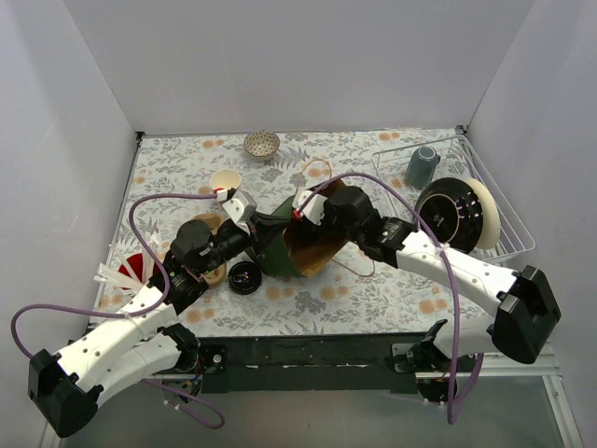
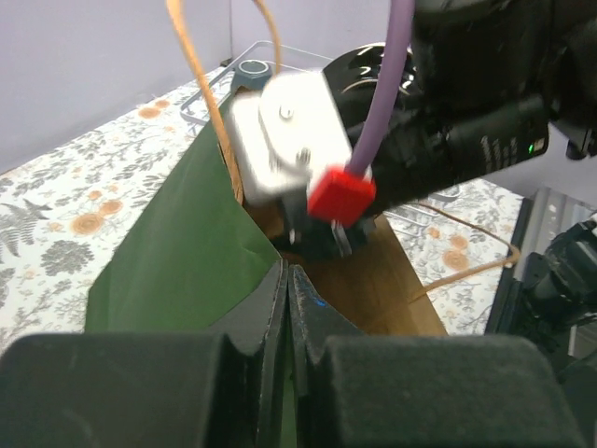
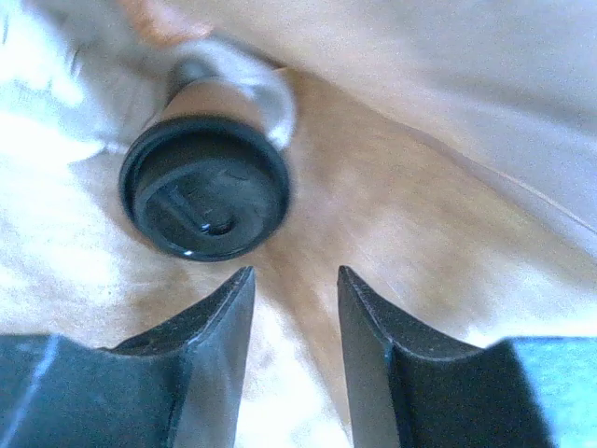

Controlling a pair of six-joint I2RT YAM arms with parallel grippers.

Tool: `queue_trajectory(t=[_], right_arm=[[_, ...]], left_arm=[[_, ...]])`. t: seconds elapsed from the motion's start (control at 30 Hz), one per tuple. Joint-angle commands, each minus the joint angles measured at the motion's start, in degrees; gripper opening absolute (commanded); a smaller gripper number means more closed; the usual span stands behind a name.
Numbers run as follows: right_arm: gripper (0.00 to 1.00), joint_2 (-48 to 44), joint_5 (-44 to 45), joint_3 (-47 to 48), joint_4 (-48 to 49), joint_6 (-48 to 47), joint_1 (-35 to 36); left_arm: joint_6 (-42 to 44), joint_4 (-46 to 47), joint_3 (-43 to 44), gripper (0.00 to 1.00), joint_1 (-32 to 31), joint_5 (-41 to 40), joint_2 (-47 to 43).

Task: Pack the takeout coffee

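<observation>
The takeout coffee (image 3: 205,201), a tan cup with a black sip lid, lies on its side on the brown inner wall (image 3: 420,187) of the green paper bag (image 1: 278,247). In the right wrist view my right gripper (image 3: 296,273) is open just short of the lid, with nothing between its fingers. From above, that gripper (image 1: 313,222) reaches into the bag's mouth and the cup is hidden. My left gripper (image 2: 286,271) is shut on the bag's green edge (image 2: 177,252) and holds the mouth open, also seen from above (image 1: 254,226).
A spare black lid (image 1: 245,277) lies in front of the bag and a white paper cup (image 1: 225,181) stands behind the left arm. A patterned bowl (image 1: 262,144) sits at the back. The wire rack (image 1: 508,245) on the right holds a grey-blue mug (image 1: 423,165) and a black plate (image 1: 452,213).
</observation>
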Motion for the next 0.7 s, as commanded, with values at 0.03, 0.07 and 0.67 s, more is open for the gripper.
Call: queue_trajectory(t=[0.03,0.07,0.67], right_arm=[[0.49,-5.6,3.1,7.4,-5.5,7.8,-0.1],[0.49,-6.1,3.2,7.8,-6.6,8.3,-0.1],[0.63,-11.5,9.0,16.0,-17.6,23.8,-0.6]], left_arm=[[-4.6,2.9,-0.9,0.0,0.6,6.6,-0.2],[-5.4,3.3,-0.8,0.0,0.8,7.3,0.0],[-17.8,10.0,-1.5,0.0,4.1,6.2,0.5]])
